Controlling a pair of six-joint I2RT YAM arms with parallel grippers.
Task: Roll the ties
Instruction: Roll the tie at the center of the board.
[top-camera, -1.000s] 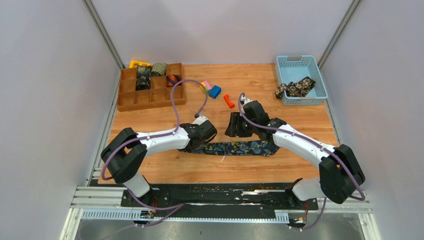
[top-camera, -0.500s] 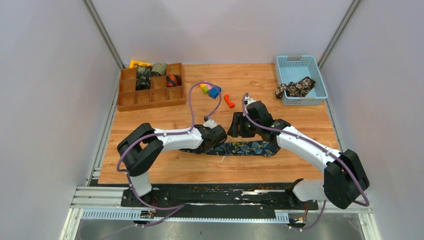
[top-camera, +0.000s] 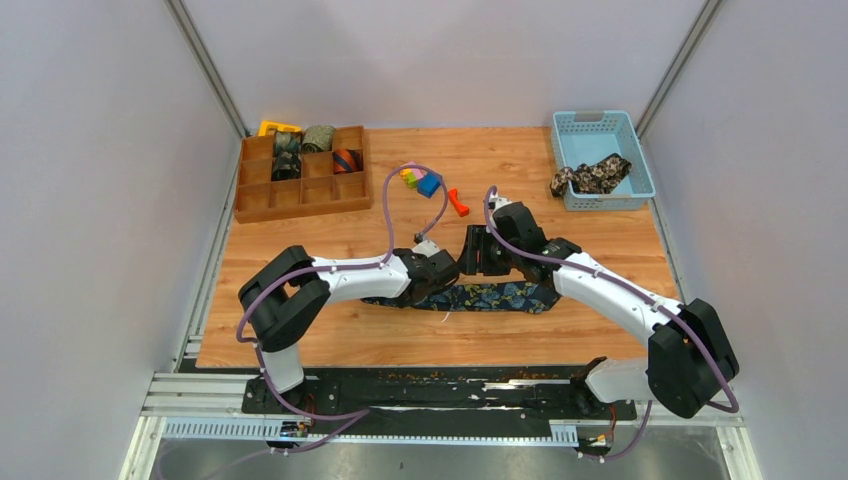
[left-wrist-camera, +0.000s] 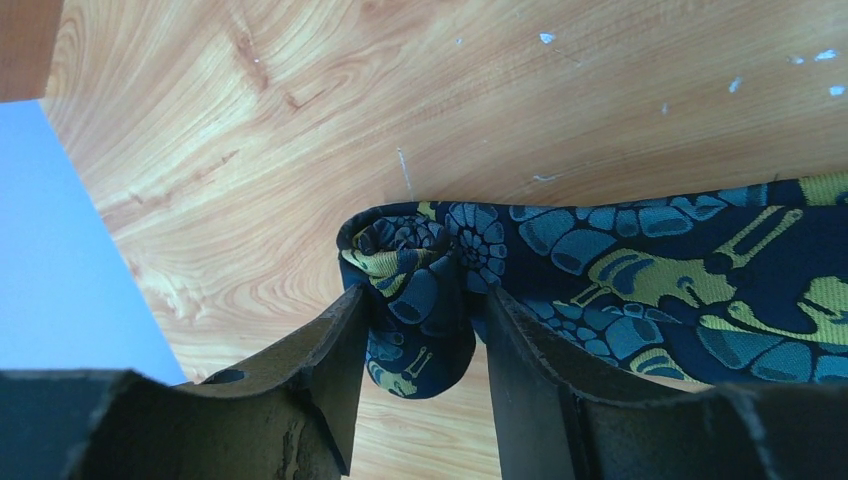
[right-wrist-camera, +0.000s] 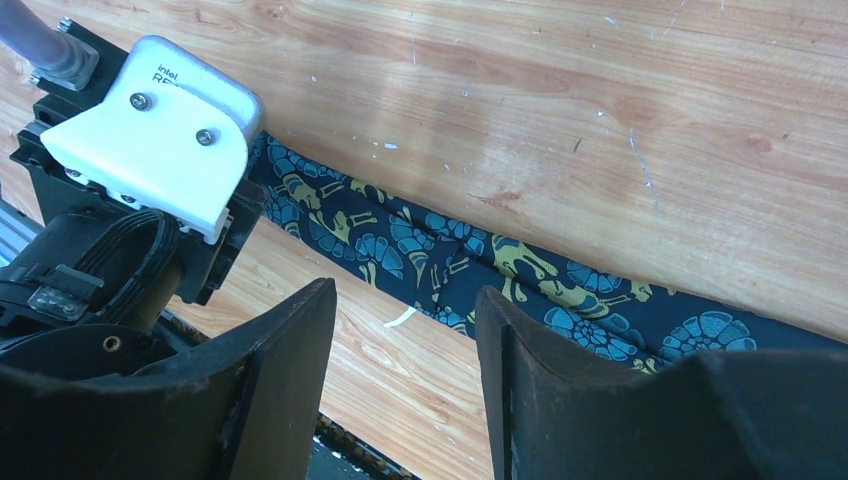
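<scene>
While the navy necktie with gold-teal paisley (top-camera: 495, 296) lies flat across the near middle of the light wooden table (top-camera: 300, 335), running left to right, its left end is wound into a small coil (left-wrist-camera: 405, 262).

Left gripper (left-wrist-camera: 422, 300): fingers stand on either side of that coil. Clamped or only resting against the cloth, I cannot tell. From above, the left gripper (top-camera: 443, 274) sits low over the tie's left part, its arm reaching in from the near left.

Right gripper (right-wrist-camera: 405, 295): jaws spread, nothing between them, held above the flat stretch of the tie (right-wrist-camera: 520, 265). From above, the right gripper (top-camera: 474, 252) is just on the far side of the tie, close beside the left one. The left arm's white camera housing (right-wrist-camera: 150, 130) shows at the left of the right wrist view.

Far left: brown wooden compartment tray (top-camera: 300, 197). Four rolled ties sit in its far compartments: a dark one (top-camera: 288, 143), a green one (top-camera: 318, 137), an orange-navy striped one (top-camera: 346, 158) and another dark one (top-camera: 286, 166).

Far right: pale blue plastic basket (top-camera: 640, 165) with a black-tan floral tie (top-camera: 590, 176) bunched inside, unrolled.

Far middle: a cluster of small coloured plastic blocks (top-camera: 422, 180) and an orange plastic piece (top-camera: 458, 202), well apart from the paisley tie.
</scene>
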